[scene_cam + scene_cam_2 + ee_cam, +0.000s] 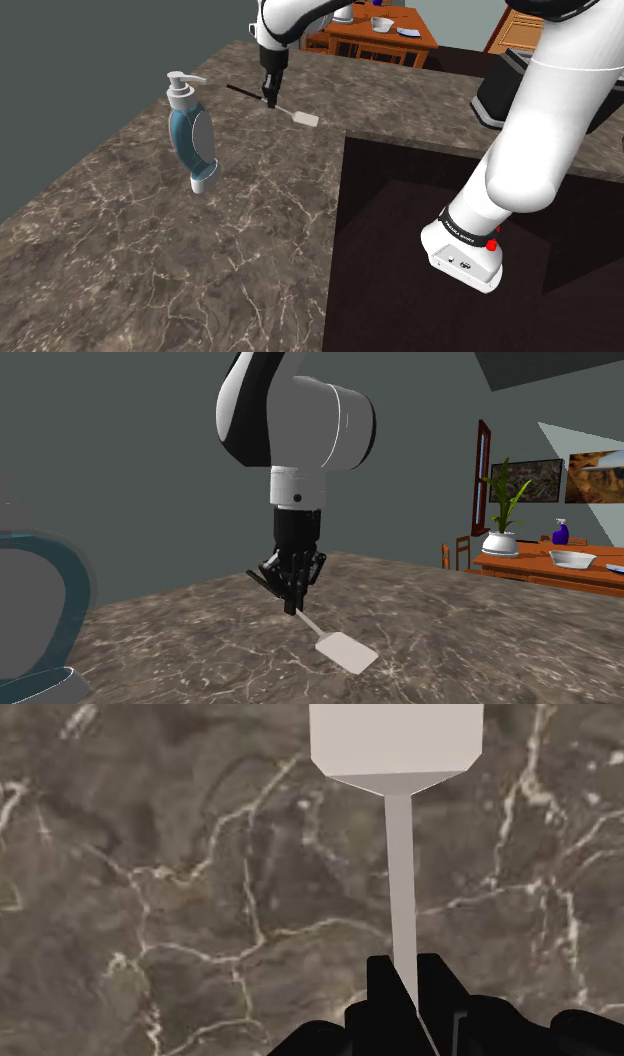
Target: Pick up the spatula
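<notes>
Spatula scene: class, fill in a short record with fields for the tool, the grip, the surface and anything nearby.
tool: spatula, pale flat blade, thin pale neck, dark handle
grip: end effector clasps the neck between its two black fingers
surface: counter, dark brown with pale veins
nearby: soap dispenser, standing apart from the spatula, toward the shoulder view's left
lifted off the counter: cannot tell

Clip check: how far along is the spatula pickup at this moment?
Reach and grasp look done: the gripper is closed on the spatula at its thin neck. In hand: the lift, its pale blade low over the counter, contact unclear. Left: raising it clear.
</notes>
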Motion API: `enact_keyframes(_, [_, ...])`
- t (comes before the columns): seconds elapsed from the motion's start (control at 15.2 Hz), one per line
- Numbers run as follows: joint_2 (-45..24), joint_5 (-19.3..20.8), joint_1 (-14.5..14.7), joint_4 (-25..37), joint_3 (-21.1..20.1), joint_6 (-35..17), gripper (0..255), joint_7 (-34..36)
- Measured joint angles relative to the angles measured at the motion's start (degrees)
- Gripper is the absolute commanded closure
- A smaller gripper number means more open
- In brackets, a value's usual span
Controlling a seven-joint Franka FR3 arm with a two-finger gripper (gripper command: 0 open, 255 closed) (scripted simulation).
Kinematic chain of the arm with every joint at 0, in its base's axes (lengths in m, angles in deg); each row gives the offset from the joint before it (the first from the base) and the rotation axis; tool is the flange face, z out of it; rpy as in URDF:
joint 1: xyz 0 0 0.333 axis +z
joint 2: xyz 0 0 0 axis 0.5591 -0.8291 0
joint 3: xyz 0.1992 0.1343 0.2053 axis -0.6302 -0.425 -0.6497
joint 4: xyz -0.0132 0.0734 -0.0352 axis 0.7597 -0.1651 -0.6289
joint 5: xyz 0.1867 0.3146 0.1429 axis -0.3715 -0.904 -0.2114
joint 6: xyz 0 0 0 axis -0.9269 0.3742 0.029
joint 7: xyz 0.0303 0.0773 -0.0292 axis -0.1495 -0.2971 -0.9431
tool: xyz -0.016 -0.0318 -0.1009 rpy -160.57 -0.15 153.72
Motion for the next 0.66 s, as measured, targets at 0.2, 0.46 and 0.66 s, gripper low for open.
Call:
enact_keyframes(0.2, [0.86, -0.07, -0.01, 1.01, -0.03, 1.88, 255, 0.00])
enact_keyframes(0.46, [1.61, -0.12, 0.01, 3.28, -0.06, 4.88, 255, 0.07])
enact_keyframes(0.66, [2.18, -0.16, 0.02, 4.41, -0.09, 6.58, 255, 0.12])
